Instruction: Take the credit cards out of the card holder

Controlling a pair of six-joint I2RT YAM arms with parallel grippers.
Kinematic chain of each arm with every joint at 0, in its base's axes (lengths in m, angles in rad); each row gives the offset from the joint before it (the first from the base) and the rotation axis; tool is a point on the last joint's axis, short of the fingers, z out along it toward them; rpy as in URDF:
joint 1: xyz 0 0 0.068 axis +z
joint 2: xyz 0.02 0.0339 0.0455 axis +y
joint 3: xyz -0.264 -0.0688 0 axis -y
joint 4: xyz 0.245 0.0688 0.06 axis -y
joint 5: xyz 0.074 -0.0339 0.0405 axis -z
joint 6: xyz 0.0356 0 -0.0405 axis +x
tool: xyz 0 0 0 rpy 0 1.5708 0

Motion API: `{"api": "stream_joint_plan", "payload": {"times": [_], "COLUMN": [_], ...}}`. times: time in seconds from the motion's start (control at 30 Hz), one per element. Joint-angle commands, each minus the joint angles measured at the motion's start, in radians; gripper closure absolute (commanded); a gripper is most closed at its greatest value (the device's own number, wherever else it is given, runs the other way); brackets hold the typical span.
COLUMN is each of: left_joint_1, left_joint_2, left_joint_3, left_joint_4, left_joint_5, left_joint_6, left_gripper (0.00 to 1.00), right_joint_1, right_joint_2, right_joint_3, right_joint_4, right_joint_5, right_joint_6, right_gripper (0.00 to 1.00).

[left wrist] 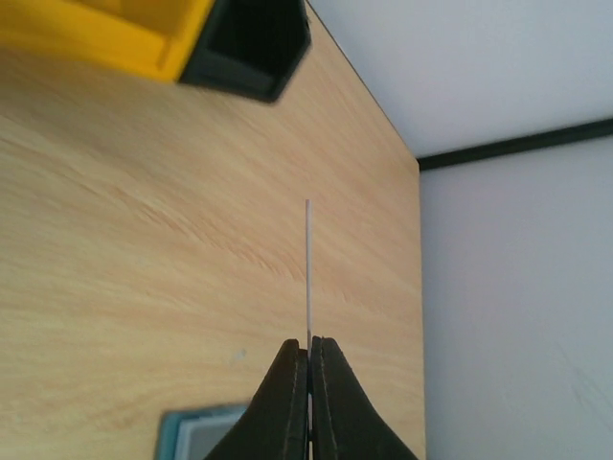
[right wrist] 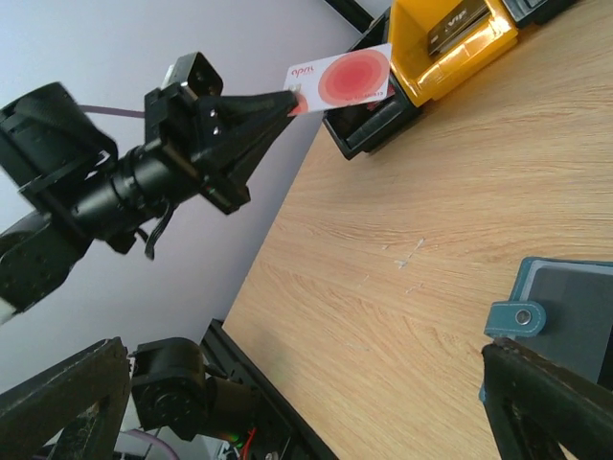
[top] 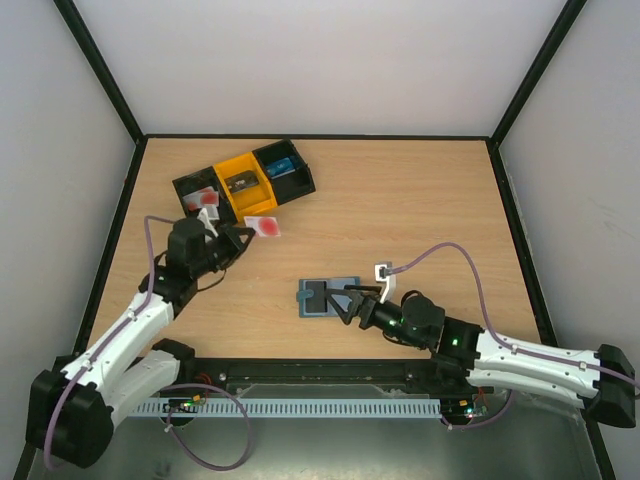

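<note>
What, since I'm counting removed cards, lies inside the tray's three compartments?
In the tray: overlapping red-and-white cards on the left, a dark flat item in the orange middle, something blue on the right. Anything underneath them is covered.

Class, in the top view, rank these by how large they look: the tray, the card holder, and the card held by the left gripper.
1. Tray
2. Card holder
3. Held card, smallest even though it is lifted towards the camera.
</note>
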Motion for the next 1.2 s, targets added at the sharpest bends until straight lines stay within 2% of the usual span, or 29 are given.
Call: {"api": "stream_joint_plan", "payload": {"times": [0.0, 0.17, 0.33, 0.5, 0.67, 0.97, 1.17], "left_joint_1": [0.118, 0.243, 0.421, 0.521, 0.558, 0.562, 0.563], "left_joint_2": [0.04, 0.068, 0.14, 0.242, 0.387, 0.622, 0.697], "left_joint_3": [0.067, 0.124, 0.197, 0.275, 0.331, 0.45, 0.523], "left_joint_4": [-0.048, -0.105, -0.132, -0.188, -0.194, -0.153, -0.153], "left_joint_5": [0.075, 0.008, 0.026, 0.024, 0.043, 0.057, 0.042], "left_joint_6": [0.092, 0.158, 0.214, 0.286, 0.343, 0.35, 0.355], "left_gripper": [0.97, 0.97, 0.95, 0.97, 0.97, 0.97, 0.97], "right_joint_1": [-0.001, -0.001, -0.001, -0.001, -0.001, -0.001, -0.001], "right_joint_2": [-0.042, -0.072, -0.062, -0.034, -0.006, -0.012, -0.048], "right_joint_3": [-0.007, -0.005, 0.034, 0.062, 0.083, 0.105, 0.098], "right_joint_4": [-0.024, -0.034, -0.071, -0.068, -0.082, -0.131, -0.153], "right_joint_5": [-0.038, -0.024, 0.008, 0.013, -0.005, -0.016, 0.016], "right_joint_6": [-0.039, -0.042, -0.089, -0.126, -0.142, -0.141, -0.157], "right_gripper": [0.02, 0.02, 0.02, 0.02, 0.02, 0.02, 0.02]}}
